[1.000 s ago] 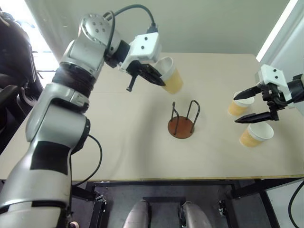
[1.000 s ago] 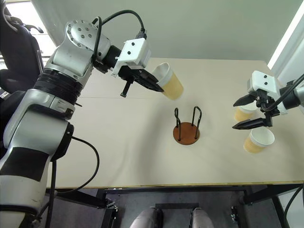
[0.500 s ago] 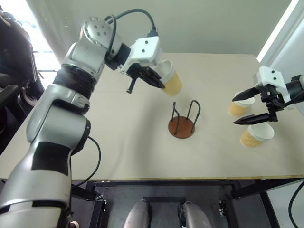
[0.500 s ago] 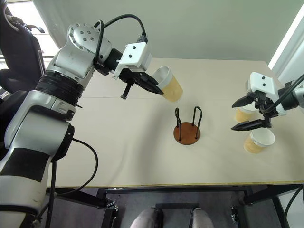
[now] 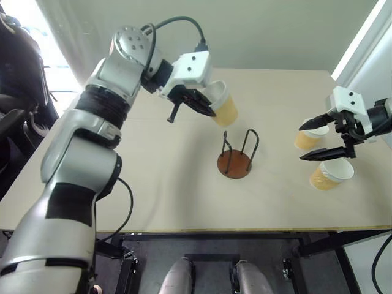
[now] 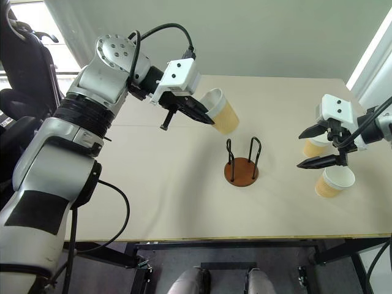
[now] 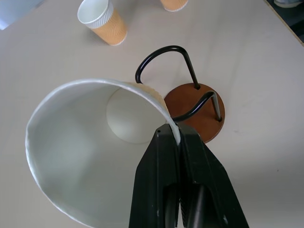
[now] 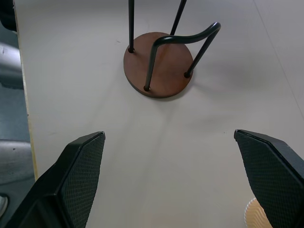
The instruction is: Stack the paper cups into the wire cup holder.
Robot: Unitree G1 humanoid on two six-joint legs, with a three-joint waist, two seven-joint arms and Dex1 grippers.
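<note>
My left gripper (image 5: 209, 111) is shut on the rim of a tan paper cup (image 5: 223, 106). It holds the cup tilted in the air, above and to the back left of the wire cup holder (image 5: 235, 162). The holder has a reddish-brown disc base and dark wire loops, and it stands empty mid-table. In the left wrist view the black fingers (image 7: 166, 152) pinch the cup's wall (image 7: 85, 142), with the holder (image 7: 199, 109) below. My right gripper (image 5: 302, 143) hangs open at the right, over two more paper cups (image 5: 304, 140) (image 5: 331, 174) that stand upright on the table.
The pale table (image 5: 153, 190) ends at a front edge near me and a wall at the back. A dark chair (image 6: 24, 92) stands off the table's left side. The right wrist view shows bare tabletop (image 8: 156, 142) between the holder (image 8: 159, 64) and my open fingers (image 8: 80, 175).
</note>
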